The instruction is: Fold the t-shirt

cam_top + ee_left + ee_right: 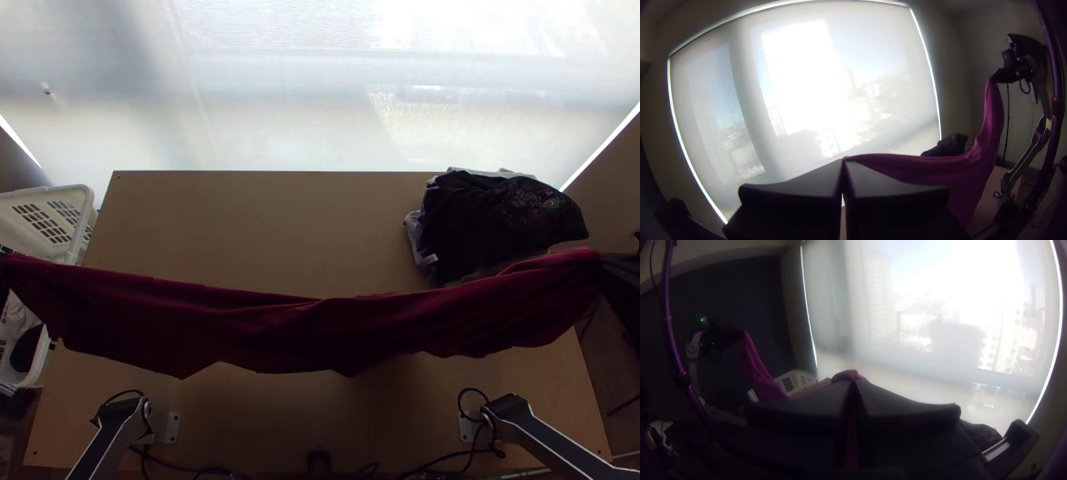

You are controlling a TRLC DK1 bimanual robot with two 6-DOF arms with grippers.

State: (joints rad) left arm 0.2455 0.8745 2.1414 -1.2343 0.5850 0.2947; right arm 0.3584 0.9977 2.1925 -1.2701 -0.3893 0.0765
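1. Overhead, the dark red T-shirt (320,332) stretches crosswise between the two arms, high in front of the desk's (264,224) bare wood as the top view looks down. It lies as a long, loose band with soft lengthwise folds, its lower border uneven and its middle sagging between the raised ends.
2. The left gripper (5,276) is at the top view's left edge, level with the basket side of the desk. Its fingers are pressed together, nipping one end of the T-shirt at the tips.
3. The right gripper (612,264) is out past the desk's right side. Its fingers are closed too, with the other end of the fabric pinched at their tips.
4. On the far right of the desk sits a pile of clothes: a black printed garment (496,224) on top, with paler cloth (414,232) peeking out beneath. The T-shirt's right part passes over the near side of this pile in the top view.
5. At the desk's left stands a white plastic basket (80,190) with slotted walls, holding white cloth (20,316) and dark cloth (28,348).
6. Beyond the desk, a pale, translucent blind (280,96) lets daylight through.
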